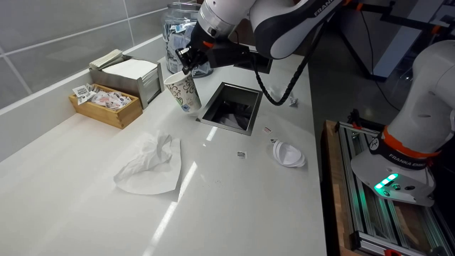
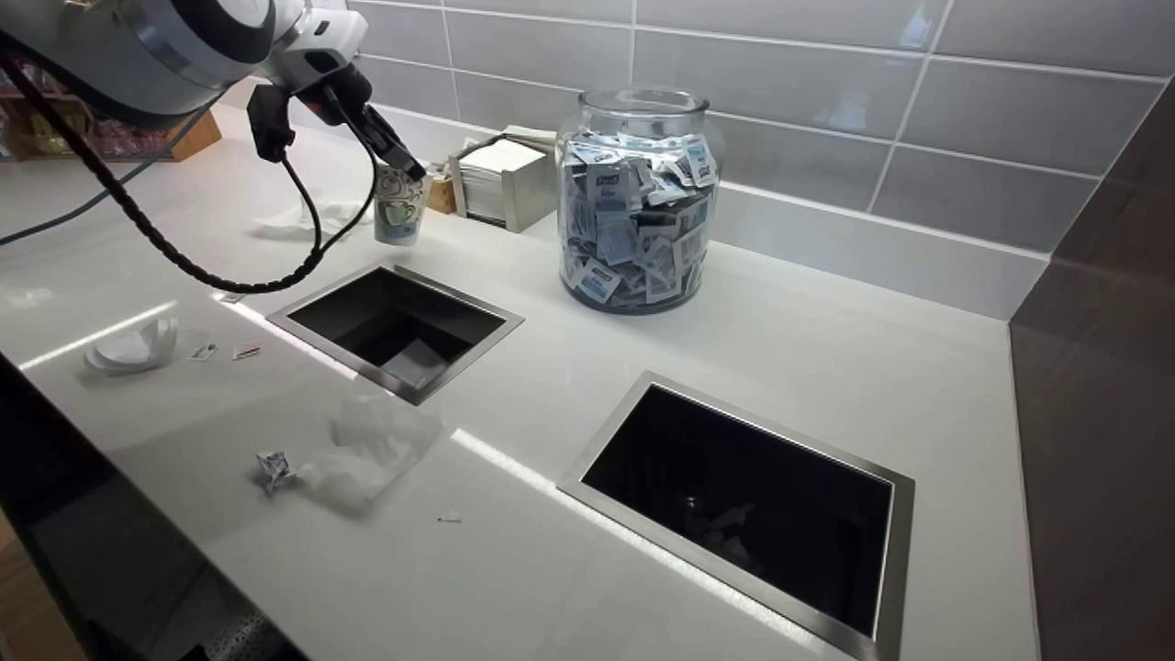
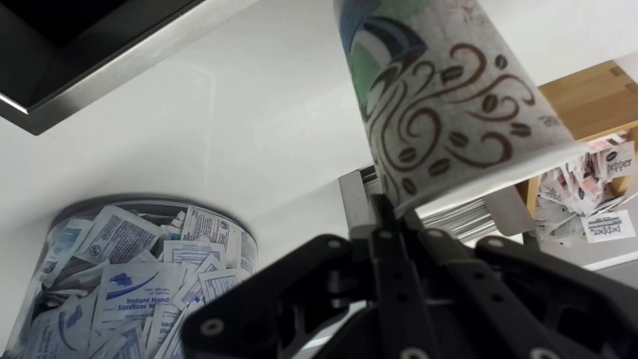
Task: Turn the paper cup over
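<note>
The paper cup (image 1: 184, 93) is white with a swirl and coffee-bean print. It is tilted, with its mouth up and leaning towards the napkin holder, and its base is close to the counter. I cannot tell whether the base touches. It also shows in an exterior view (image 2: 399, 209) and large in the wrist view (image 3: 448, 94). My gripper (image 1: 186, 68) is shut on the cup's rim from above, one fingertip outside the wall and the other on the inner side. The fingertips also show in the wrist view (image 3: 398, 214). The inside of the cup is mostly hidden.
A square bin opening (image 1: 209, 117) is beside the cup; another opening (image 2: 780, 418) lies further along. A large glass jar (image 2: 633, 220) of packets, a napkin holder (image 1: 151, 85) and a wooden packet box (image 1: 106, 115) stand along the wall. A crumpled tissue (image 1: 153, 167) lies on the counter.
</note>
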